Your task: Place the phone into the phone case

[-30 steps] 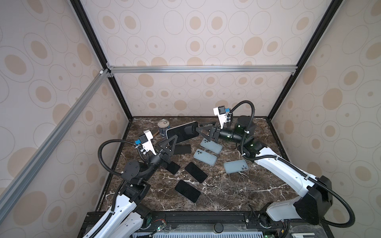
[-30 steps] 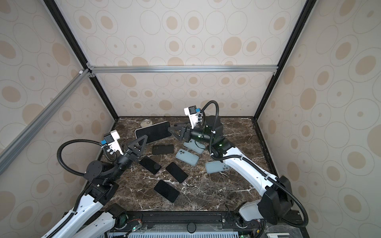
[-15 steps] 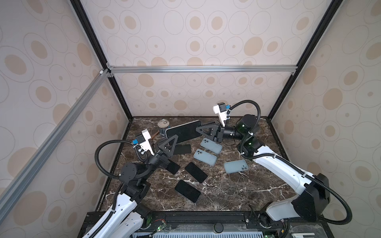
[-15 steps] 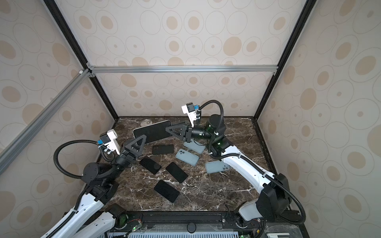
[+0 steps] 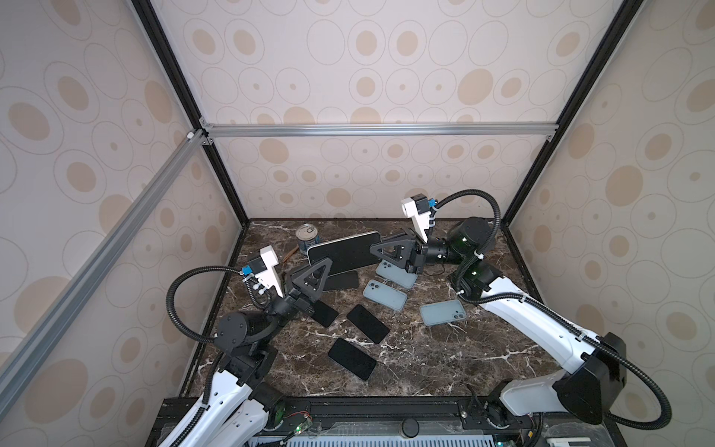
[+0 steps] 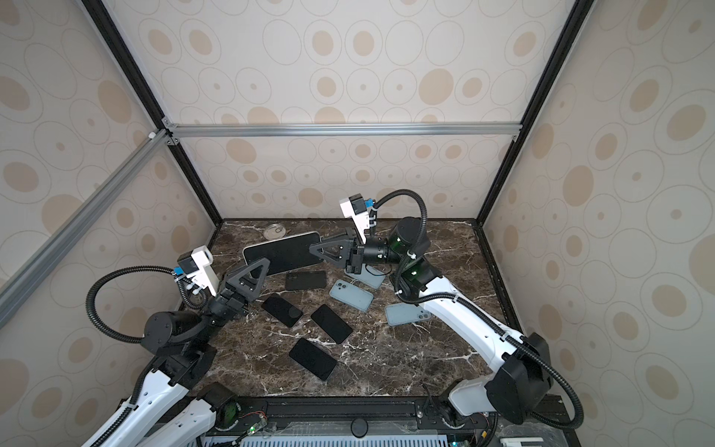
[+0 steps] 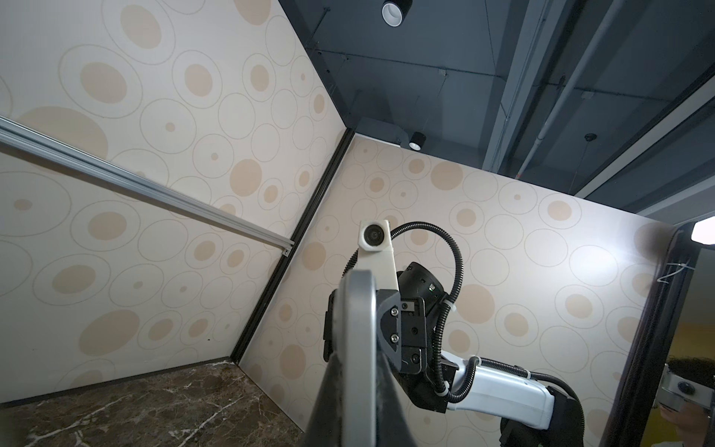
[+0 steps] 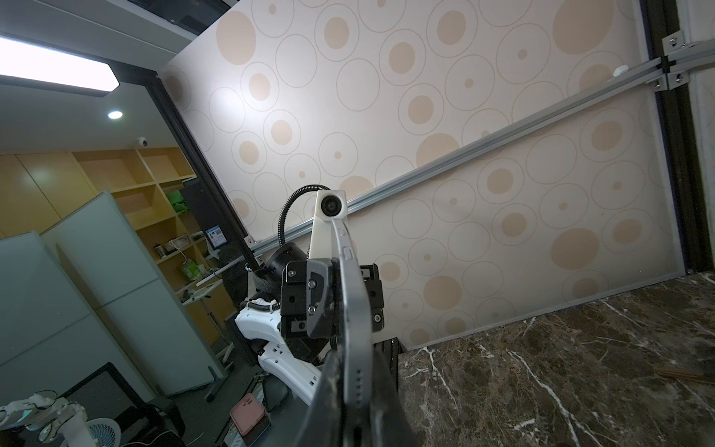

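My left claw (image 5: pixel 324 269) is clenched on one end of the phone (image 5: pixel 344 251), which hangs in the air over the table (image 5: pixel 445 360). The right claw (image 5: pixel 373 249) was wide open a second ago — now it has snapped shut on the other end, so both hold the phone and I can hand it over. Lying below I count one tin can (image 5: pixel 306 235), three black phones (image 5: pixel 367 323), one dark case (image 5: pixel 340 280), I think, and three blue cases (image 5: pixel 385 296).
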Controlling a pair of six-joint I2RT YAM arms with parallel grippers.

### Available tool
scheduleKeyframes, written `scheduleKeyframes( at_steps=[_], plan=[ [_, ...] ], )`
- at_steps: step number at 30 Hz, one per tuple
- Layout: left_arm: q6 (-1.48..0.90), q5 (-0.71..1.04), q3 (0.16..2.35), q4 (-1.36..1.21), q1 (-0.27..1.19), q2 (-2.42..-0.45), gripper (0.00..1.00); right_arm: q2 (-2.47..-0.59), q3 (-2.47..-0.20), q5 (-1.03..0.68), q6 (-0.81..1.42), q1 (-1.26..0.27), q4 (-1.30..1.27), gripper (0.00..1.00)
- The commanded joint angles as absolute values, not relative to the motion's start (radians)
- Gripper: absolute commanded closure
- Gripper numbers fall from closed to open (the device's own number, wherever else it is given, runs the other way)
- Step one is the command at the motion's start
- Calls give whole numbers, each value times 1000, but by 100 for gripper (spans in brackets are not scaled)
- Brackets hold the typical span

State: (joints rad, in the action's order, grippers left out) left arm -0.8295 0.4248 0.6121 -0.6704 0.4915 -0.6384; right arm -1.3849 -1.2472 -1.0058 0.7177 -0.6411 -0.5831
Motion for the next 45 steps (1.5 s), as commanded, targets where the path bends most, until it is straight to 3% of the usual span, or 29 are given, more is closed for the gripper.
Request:
scheduleKeyframes(
  at_steps=[1, 3, 5, 6, 10, 17, 25, 34, 38, 45],
  plan=[
    [-742, 358, 663, -642, 490, -635, 75, -1361, -1258, -961, 675, -661, -555, 100],
    [-698, 299, 671, -591, 491, -625, 52, -1345, -1255, -898, 649, -662, -520, 100],
    [-656, 213, 685, -519, 491, -616, 35, -1335, -1252, -831, 618, -660, -485, 100],
    [-643, 155, 699, -469, 490, -613, 30, -1329, -1249, -801, 592, -659, -456, 100],
    [-615, -23, 728, -322, 490, -596, 23, -1323, -1256, -698, 539, -640, -331, 100],
    [-493, -240, 820, -58, 489, -617, 25, -1345, -1274, -615, 548, -629, -254, 100],
    [-270, -335, 955, 168, 472, -837, 28, -1427, -1415, -339, 403, -631, 144, 100],
    [-317, 82, 920, 96, 271, -1137, 30, -1690, -1621, -379, 466, -633, 331, 100],
    [-367, 213, 907, 31, 216, -1272, 36, -1809, -1709, -414, 519, -634, 352, 100],
    [-382, 295, 873, -10, 153, -1398, 35, -2008, -1853, -486, 578, -636, 415, 100]
  ],
)
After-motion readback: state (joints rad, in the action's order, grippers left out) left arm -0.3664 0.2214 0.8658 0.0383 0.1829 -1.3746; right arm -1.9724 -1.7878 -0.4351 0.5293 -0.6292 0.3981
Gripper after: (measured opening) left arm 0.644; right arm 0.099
